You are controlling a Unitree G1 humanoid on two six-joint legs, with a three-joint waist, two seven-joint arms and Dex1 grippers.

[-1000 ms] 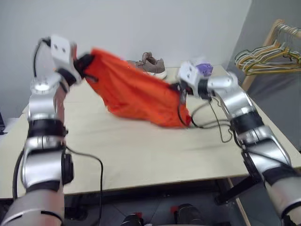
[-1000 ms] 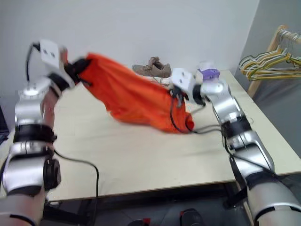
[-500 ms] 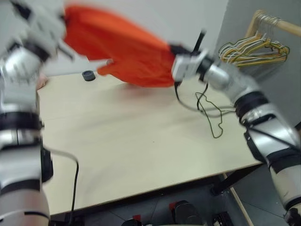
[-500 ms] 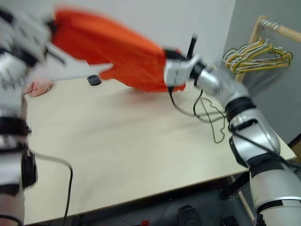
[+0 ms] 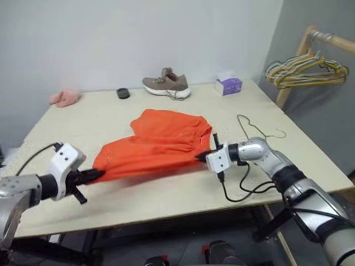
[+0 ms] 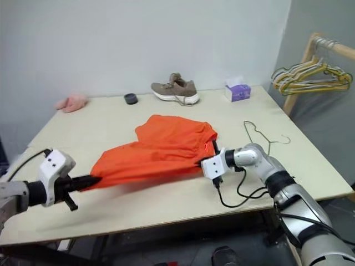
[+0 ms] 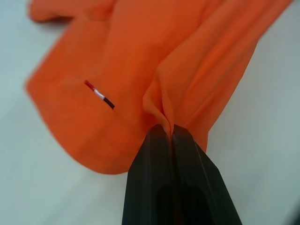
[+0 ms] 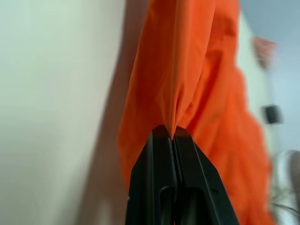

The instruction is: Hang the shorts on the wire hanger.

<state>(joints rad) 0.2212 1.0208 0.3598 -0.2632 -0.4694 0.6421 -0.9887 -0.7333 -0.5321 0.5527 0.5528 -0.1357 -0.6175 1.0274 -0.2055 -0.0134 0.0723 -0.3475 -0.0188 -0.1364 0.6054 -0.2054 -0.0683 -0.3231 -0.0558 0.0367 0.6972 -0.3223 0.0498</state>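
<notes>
Both arms dropped since approx half a sec ago: the shorts [image 5: 158,145], then swung up in the air, got laid flat on the table [image 5: 166,191] near its front edge. Left gripper [image 5: 95,174] at approx 8 o'clock and right gripper [image 5: 203,156] at approx 4 o'clock were each pinched fully closed on a corner of the cloth. Beyond, at 2 o'clock, the wire hanger [image 5: 259,130] lay untouched w/ nothing on it, so threading prob. comes next.

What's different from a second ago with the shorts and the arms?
Both arms swung the shorts up off the table, then brought them down; they now lie spread flat on the table. The left gripper and right gripper stayed shut on opposite ends. The wire hanger remains on the table.
</notes>
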